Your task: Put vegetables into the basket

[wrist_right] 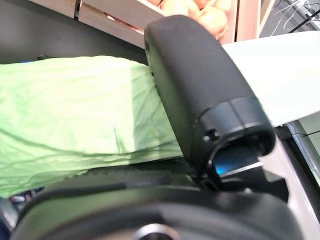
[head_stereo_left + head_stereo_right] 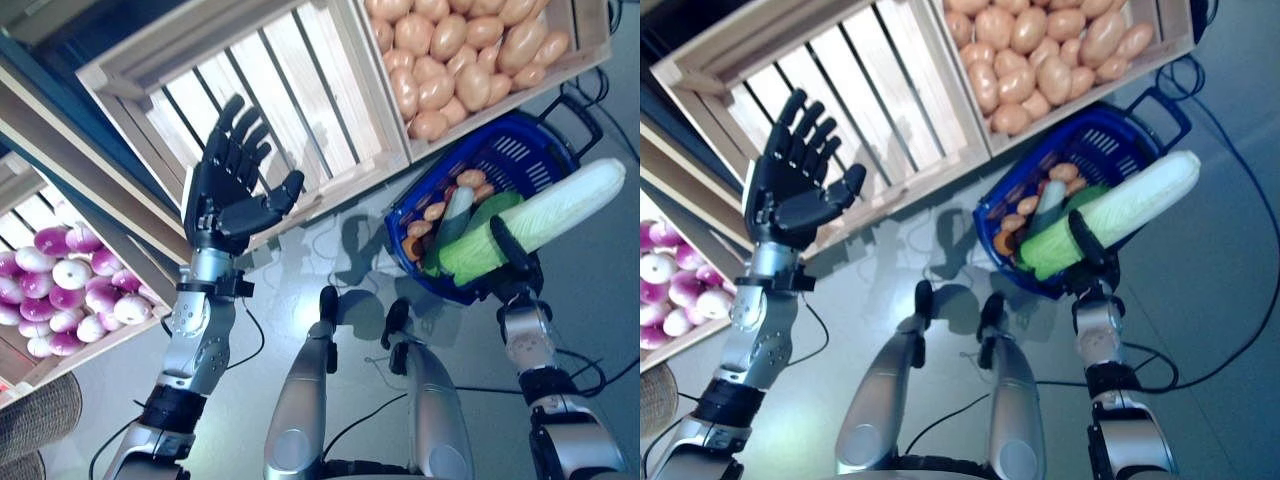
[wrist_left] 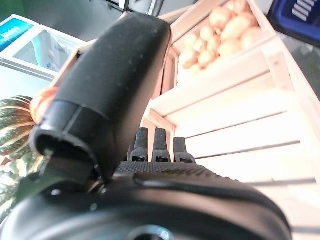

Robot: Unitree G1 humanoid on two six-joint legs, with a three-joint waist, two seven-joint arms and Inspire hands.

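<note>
My right hand [image 2: 512, 258] is shut on a long pale green cabbage [image 2: 545, 218], held slanted just above the near rim of the blue basket [image 2: 520, 140]. The right wrist view shows the thumb [image 1: 200, 90] pressed across the cabbage's green leaves [image 1: 65, 110]. The basket stands on the floor and holds a cucumber-like green vegetable [image 2: 452, 216] and small orange-brown vegetables [image 2: 470, 180]. My left hand [image 2: 235, 185] is open and empty, fingers straight, raised in front of an empty wooden crate [image 2: 280, 90].
A crate of brown potatoes [image 2: 460, 60] stands right behind the basket. A lower crate of purple-white round vegetables [image 2: 70, 290] is at the left. Grey floor [image 2: 330, 260] lies between the stand and the basket.
</note>
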